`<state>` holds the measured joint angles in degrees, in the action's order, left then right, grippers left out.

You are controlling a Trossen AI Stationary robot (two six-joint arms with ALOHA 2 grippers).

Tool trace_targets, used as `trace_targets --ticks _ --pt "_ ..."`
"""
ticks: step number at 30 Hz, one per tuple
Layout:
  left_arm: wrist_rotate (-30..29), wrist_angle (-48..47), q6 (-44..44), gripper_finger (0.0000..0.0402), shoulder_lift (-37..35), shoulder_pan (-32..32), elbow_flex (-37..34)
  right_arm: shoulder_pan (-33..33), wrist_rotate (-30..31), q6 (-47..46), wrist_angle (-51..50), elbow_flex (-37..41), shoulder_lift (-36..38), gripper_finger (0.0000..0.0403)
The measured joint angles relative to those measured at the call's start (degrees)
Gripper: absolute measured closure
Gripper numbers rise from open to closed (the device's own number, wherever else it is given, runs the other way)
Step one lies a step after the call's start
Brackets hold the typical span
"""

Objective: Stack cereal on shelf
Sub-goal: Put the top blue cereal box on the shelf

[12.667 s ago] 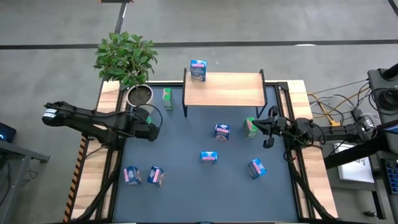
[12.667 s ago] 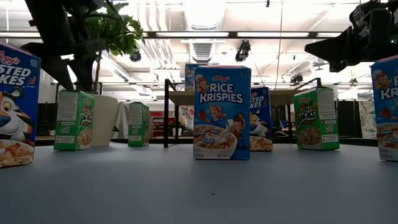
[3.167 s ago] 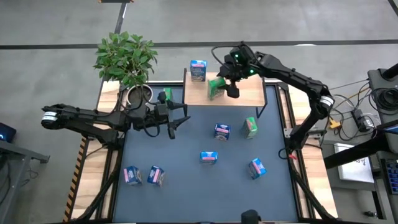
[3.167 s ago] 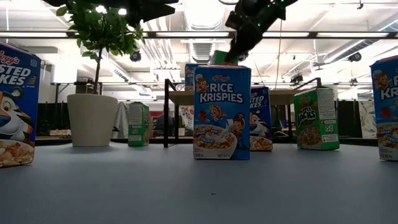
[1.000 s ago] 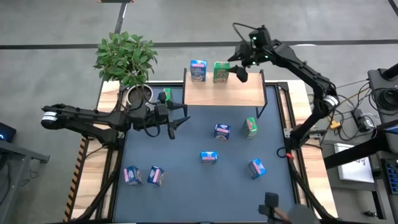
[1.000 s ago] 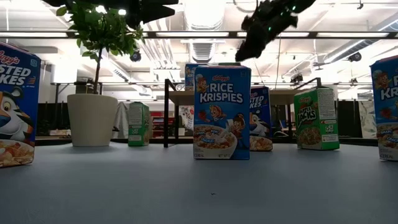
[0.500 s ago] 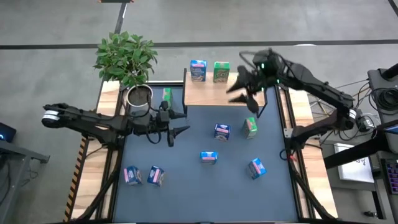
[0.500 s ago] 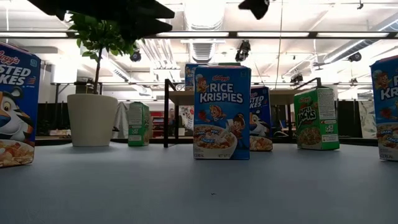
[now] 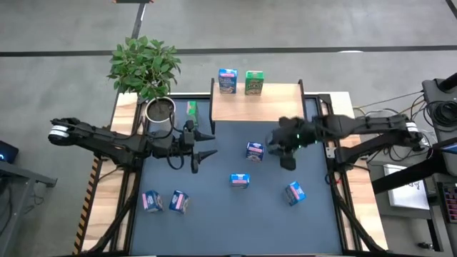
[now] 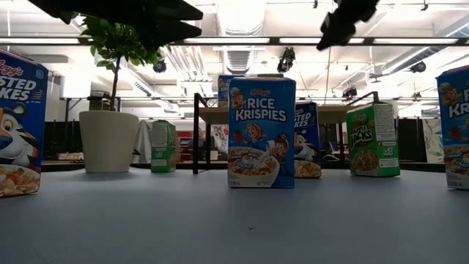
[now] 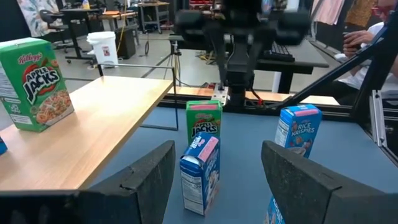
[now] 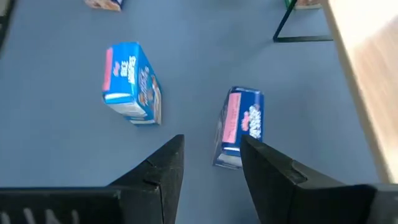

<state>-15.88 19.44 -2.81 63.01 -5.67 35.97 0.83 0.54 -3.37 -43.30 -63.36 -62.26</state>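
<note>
The light-wood shelf (image 9: pixel 258 106) carries a blue cereal box (image 9: pixel 228 81) and a green one (image 9: pixel 253 82), both upright at its far edge. My right gripper (image 9: pixel 285 150) hangs open over the mat, pointing down. It is above a green box (image 11: pixel 204 121) and beside a dark blue box (image 12: pixel 239 124). A light blue box (image 12: pixel 132 81) stands nearer the front. My left gripper (image 9: pixel 203 151) waits open at the mat's left, level and facing right. Its wrist view shows the dark blue box (image 11: pixel 200 168) ahead.
A potted plant (image 9: pixel 158 111) stands at the far left, with a green box (image 9: pixel 191 108) beside the shelf's left leg. Two boxes (image 9: pixel 164 202) stand at the near left of the mat and a light blue one (image 9: pixel 294 192) at the near right.
My right gripper has swung from over the shelf's far right corner toward the near edge and down. It now hangs over the mat in front of the shelf. The green box stays upright on the shelf. My left gripper has shifted a little toward the near edge.
</note>
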Motion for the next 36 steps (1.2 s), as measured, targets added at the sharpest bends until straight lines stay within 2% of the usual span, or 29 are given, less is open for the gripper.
trace_targets --ticks 6,9,18,26,31,36 --pt "0.0 0.0 0.0 0.0178 0.0 0.0 0.0 7.0 14.9 -0.8 5.8 7.5 -0.3 0.0266" --pt "0.0 0.0 0.0 0.0178 0.0 0.0 0.0 8.0 19.2 -2.3 8.2 9.6 -1.6 0.026" --pt "0.0 0.2 0.1 0.0178 0.0 0.0 0.0 7.9 22.2 -4.1 12.8 10.3 -5.2 0.0201" --pt "0.0 0.3 0.7 0.0178 0.0 0.0 0.0 7.5 22.4 -4.7 14.7 10.3 -9.8 0.0162" --pt "0.0 0.3 0.8 0.0178 0.0 0.0 0.0 5.6 24.0 -5.7 15.3 10.3 -12.9 0.0154" --pt "0.0 0.3 0.8 0.0178 0.0 0.0 0.0 4.1 23.5 -5.2 15.3 10.3 -15.7 0.0163"
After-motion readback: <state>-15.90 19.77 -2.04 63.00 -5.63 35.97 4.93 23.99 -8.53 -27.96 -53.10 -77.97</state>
